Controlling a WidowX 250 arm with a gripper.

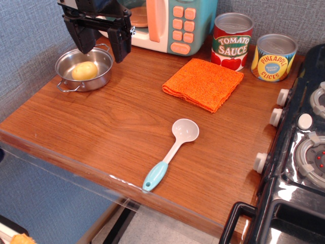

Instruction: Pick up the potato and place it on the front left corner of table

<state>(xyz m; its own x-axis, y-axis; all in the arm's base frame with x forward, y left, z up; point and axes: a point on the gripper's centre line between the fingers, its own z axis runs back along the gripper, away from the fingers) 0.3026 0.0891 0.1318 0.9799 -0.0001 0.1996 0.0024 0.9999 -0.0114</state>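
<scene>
The claw (pixel 100 49) hangs released, its two black fingers spread apart, its upper body cut off by the frame's top. Just below it the potato (pixel 84 70) sits inside a steel pot (pixel 104 65) on the surface (pixel 111 132).

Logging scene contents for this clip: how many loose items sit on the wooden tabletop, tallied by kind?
Cans: 2, tomato sauce and pineapple slices
Steel pot: 1
Potato, in the pot: 1
Orange cloth: 1
Ladle: 1
Total: 6
</scene>
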